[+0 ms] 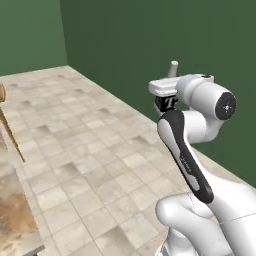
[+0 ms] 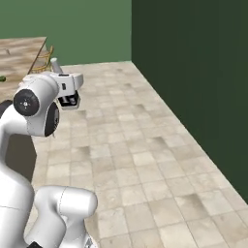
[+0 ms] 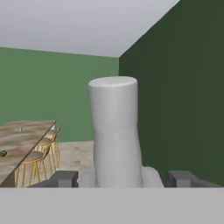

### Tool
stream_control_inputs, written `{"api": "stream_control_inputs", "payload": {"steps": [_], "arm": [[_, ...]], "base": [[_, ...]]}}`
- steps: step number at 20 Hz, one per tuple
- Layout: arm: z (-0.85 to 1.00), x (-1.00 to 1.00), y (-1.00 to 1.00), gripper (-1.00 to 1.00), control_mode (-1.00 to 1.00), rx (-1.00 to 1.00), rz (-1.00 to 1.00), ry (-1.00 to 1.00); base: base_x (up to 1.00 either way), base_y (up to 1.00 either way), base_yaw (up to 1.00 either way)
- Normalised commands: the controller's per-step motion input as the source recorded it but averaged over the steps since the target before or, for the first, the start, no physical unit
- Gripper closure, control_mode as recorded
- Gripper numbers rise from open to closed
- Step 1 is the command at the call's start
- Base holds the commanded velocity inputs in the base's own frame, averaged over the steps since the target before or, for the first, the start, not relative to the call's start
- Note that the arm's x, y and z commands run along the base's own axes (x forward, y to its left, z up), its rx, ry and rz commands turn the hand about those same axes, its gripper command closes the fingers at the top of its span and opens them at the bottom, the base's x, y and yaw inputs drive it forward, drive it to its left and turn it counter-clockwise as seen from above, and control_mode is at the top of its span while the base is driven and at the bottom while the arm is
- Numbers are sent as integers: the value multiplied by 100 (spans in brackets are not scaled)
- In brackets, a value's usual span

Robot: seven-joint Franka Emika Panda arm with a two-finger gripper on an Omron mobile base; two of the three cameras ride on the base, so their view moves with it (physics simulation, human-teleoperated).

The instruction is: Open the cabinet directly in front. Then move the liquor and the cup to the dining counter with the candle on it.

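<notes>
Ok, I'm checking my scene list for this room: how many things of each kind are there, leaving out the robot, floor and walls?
dining counter: 1
orange-framed stools: 3 that can be made out
pale grey bottle: 1
small green thing on the counter, too small to identify: 1
Total: 6

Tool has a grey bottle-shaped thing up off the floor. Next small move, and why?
Probably turn the base left toward the dining counter, holding the grip. The tool looks closed on the pale grey bottle-shaped thing, upright above floor tiles, and the counter with its stools lies off to the left, seemingly beyond reach.
</notes>
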Motion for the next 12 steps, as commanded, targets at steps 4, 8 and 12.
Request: {"api": "stream_control_inputs", "payload": {"steps": [4,8,12], "arm": [[0,0,0,100,100,0,0,0],[0,0,0,100,100,0,0,0],[0,0,0,100,100,0,0,0]], "base": [[100,-80,32],[100,-14,19],[100,-5,10]]}}
